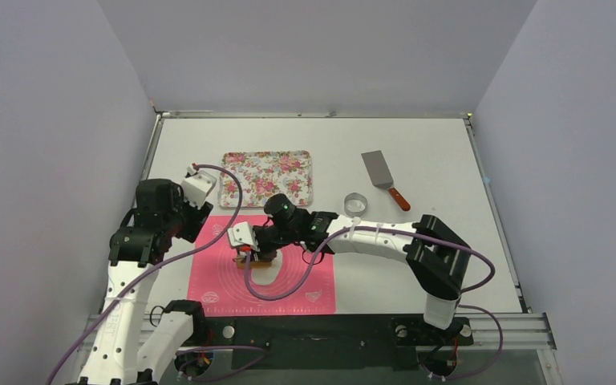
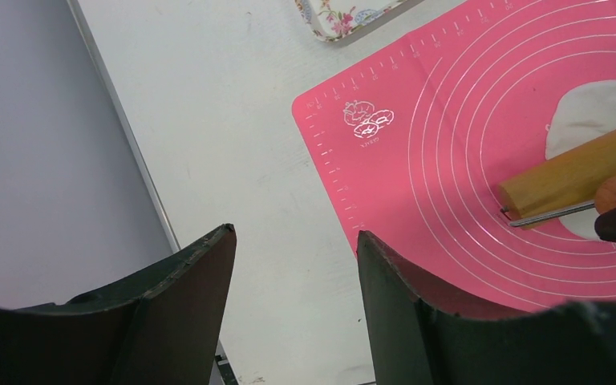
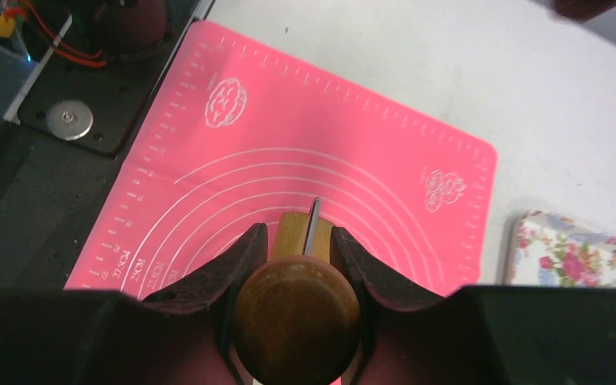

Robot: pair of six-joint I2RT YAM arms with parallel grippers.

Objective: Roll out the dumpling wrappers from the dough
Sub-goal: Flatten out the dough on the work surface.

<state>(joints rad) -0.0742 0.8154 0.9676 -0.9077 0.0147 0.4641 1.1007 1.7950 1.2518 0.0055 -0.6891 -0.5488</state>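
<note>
From above, white dough [image 1: 273,273] lies on the pink mat [image 1: 208,281] under the rolling pin [image 1: 261,258] in the right pincer [image 1: 250,253]; the floral tray [image 1: 266,178] holds nothing and the ring cutter [image 1: 355,202] stands apart on the bench [image 1: 433,144], so rolling seems underway, cutting undone. Left wrist: left pincer [image 2: 295,234] spread wide, empty, beside the mat. Right wrist: jaws clamped round the pin's wooden handle.

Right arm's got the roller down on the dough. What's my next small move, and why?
Probably roll a short stroke toward the arm bases. The right gripper's jaws are shut on the roller, which sits across the dough on the mat; in the top view most of the white shows on its near side. The left gripper is open, off to the side.
</note>
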